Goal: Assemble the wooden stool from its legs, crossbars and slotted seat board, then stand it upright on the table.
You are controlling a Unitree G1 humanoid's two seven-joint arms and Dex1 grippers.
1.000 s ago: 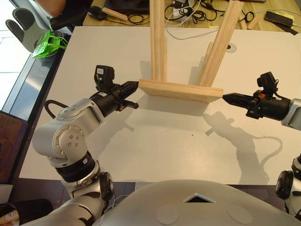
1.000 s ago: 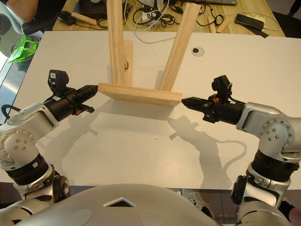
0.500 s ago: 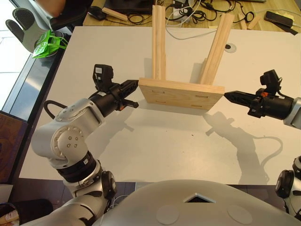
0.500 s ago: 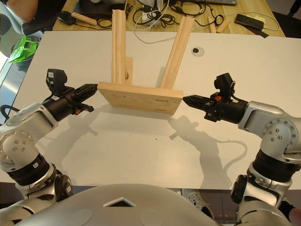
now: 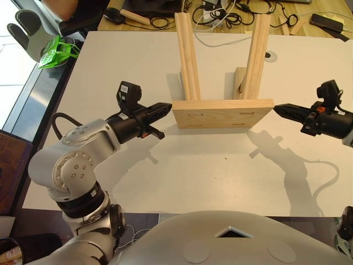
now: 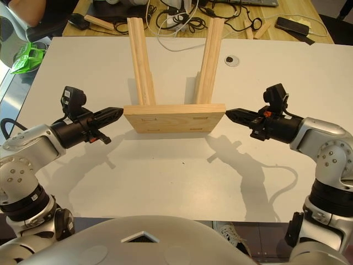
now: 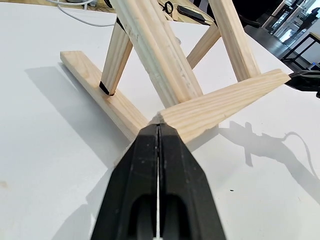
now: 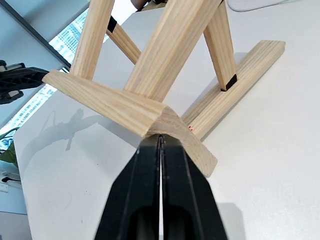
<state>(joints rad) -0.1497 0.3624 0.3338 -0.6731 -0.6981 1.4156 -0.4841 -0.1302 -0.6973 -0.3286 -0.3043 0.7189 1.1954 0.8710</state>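
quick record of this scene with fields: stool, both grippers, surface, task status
stool: assembled, tipped over; seat board shows its slotted face to the robot, legs point away
left gripper: shut, tip against the board's left end
right gripper: shut, tip against the board's right end
surface: white table
status: not yet upright

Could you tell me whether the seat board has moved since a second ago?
Yes: the seat board shifted right, toward the cable hole, its face tipping up.
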